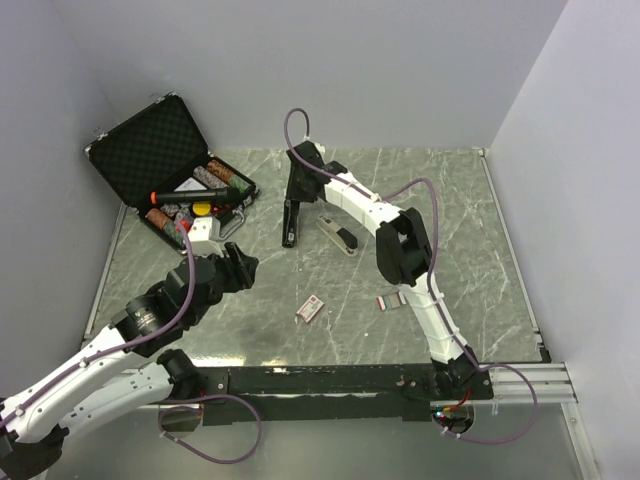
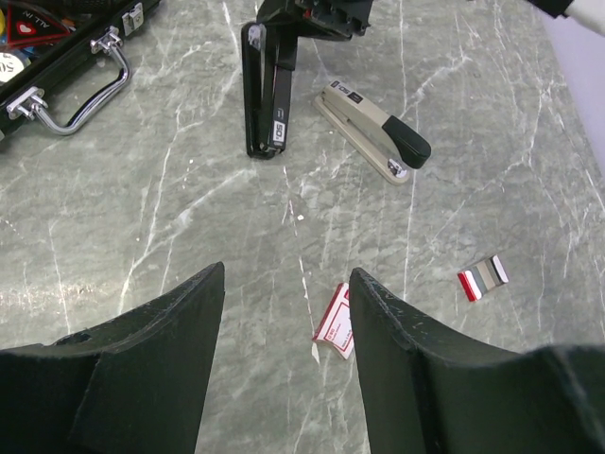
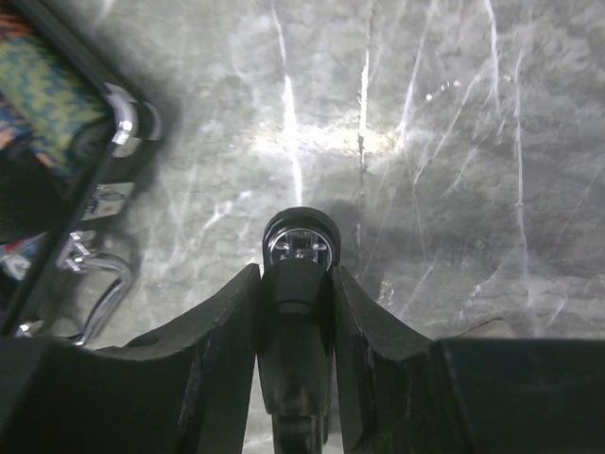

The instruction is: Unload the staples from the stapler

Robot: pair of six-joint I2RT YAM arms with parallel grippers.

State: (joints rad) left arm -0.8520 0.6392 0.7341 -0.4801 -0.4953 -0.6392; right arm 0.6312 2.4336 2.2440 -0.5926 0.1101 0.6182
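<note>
A black stapler [image 1: 289,222] lies swung open on the marble table [image 1: 450,200], and its front end is clamped between the fingers of my right gripper [image 1: 296,190]. In the right wrist view the right gripper [image 3: 296,270] is shut on the stapler's black end [image 3: 301,248]. My left gripper [image 1: 243,262] hovers open and empty nearer the front. In the left wrist view the left gripper [image 2: 286,274] looks toward the black stapler [image 2: 265,95]. I cannot make out any staples.
A beige and black stapler [image 2: 371,130] lies right of the black one. A red and white staple box [image 2: 335,324] rests near my left fingers, and a small striped packet [image 2: 483,277] lies farther right. An open black case [image 1: 165,165] of items stands at the back left.
</note>
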